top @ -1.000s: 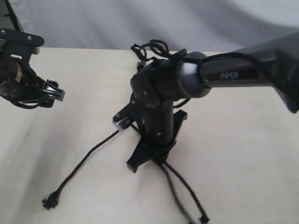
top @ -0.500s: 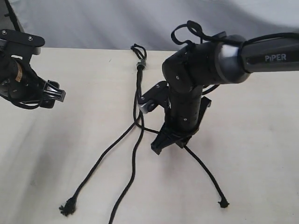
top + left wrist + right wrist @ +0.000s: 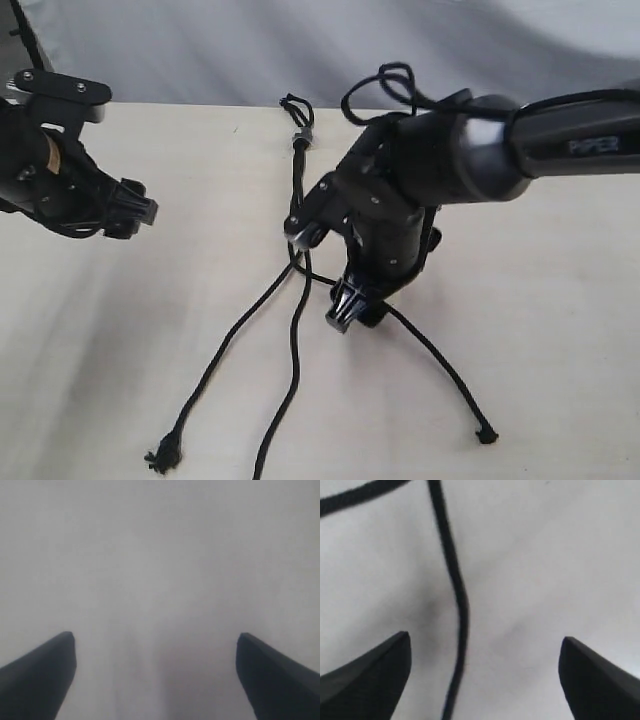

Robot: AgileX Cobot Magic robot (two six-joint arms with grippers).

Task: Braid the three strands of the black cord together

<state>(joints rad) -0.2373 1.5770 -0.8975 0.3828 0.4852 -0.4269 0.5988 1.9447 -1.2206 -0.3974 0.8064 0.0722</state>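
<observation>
The black cord lies on the pale table (image 3: 560, 330), its knot (image 3: 300, 141) and short loop (image 3: 294, 104) at the far edge. The three strands fan toward the near edge. The left strand (image 3: 222, 352) ends in a frayed tip. The middle strand (image 3: 293, 355) crosses it. The right strand (image 3: 440, 372) runs out from under my right gripper (image 3: 352, 308). That gripper points down at the table, open, and the strand (image 3: 462, 615) lies loose between its fingers (image 3: 390, 660). My left gripper (image 3: 133, 212) hovers open at the far left, away from the cord, and its view shows only blurred table (image 3: 160, 555).
Thicker black arm cables (image 3: 390, 85) loop above the right arm's wrist. A pale cloth backdrop (image 3: 200, 50) rises behind the table's far edge. The cord's tips lie close to the near edge of the exterior view.
My right gripper carried one strand across to the right, then opened and let it drop. The left and middle strands slid rightward. The left arm shifted slightly right.
</observation>
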